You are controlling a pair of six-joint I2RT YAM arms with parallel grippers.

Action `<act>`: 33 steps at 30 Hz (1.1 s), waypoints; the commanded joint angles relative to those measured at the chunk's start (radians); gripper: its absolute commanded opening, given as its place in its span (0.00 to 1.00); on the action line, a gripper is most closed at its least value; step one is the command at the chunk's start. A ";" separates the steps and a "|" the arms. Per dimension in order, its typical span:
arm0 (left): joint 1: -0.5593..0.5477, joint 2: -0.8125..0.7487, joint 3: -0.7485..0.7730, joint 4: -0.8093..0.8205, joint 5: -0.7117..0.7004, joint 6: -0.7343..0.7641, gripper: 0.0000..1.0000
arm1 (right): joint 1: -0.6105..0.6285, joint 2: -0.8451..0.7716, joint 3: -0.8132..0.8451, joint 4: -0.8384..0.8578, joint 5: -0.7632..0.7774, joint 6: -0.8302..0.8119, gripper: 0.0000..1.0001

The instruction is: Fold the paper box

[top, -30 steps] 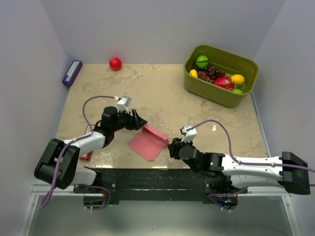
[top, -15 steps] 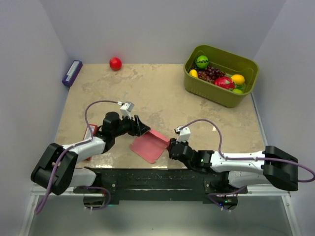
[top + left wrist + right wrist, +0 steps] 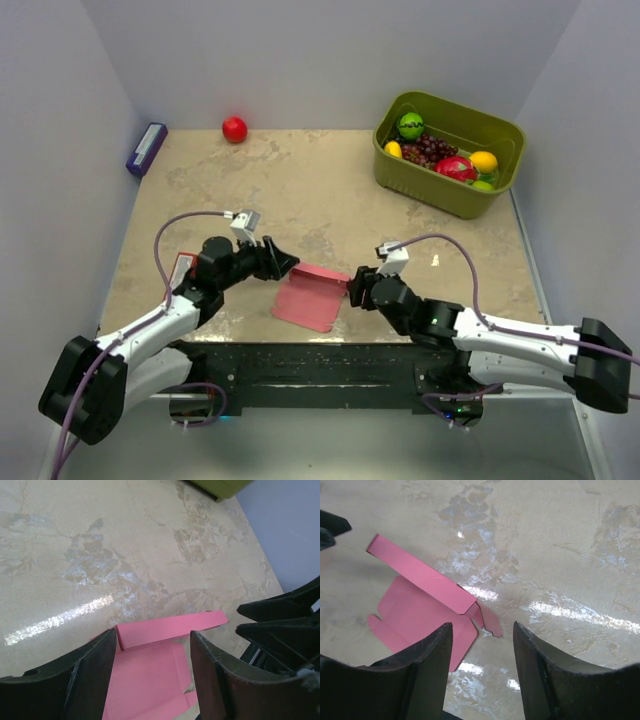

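Note:
The pink paper box lies open on the table near the front edge, its far flap folded up. In the left wrist view the box lies between and below my open fingers, with the raised flap just ahead. My left gripper is open and empty at the box's far left corner. My right gripper is open and empty at the box's right edge. In the right wrist view the box lies left of the open gripper, a small side tab between the fingers.
A green basket of fruit stands at the back right. A red ball and a purple box lie at the back left. A red flat packet lies under the left arm. The black base rail borders the near edge.
The box has shifted a little right and lies flatter. My left gripper rose slightly at its far left corner. My right gripper drew slightly back and right of the box edge.

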 commanded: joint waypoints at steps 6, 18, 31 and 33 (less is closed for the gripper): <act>-0.004 0.055 0.032 -0.032 -0.082 -0.024 0.63 | -0.002 -0.048 0.218 -0.197 -0.079 0.159 0.59; -0.004 0.110 0.000 0.076 -0.059 -0.049 0.54 | -0.062 0.213 0.378 -0.242 -0.154 0.173 0.54; -0.004 0.159 -0.009 0.136 -0.042 -0.033 0.45 | -0.114 0.280 0.351 -0.196 -0.204 0.178 0.52; -0.004 0.162 -0.014 0.143 -0.037 -0.033 0.44 | -0.117 0.285 0.340 -0.184 -0.208 0.179 0.52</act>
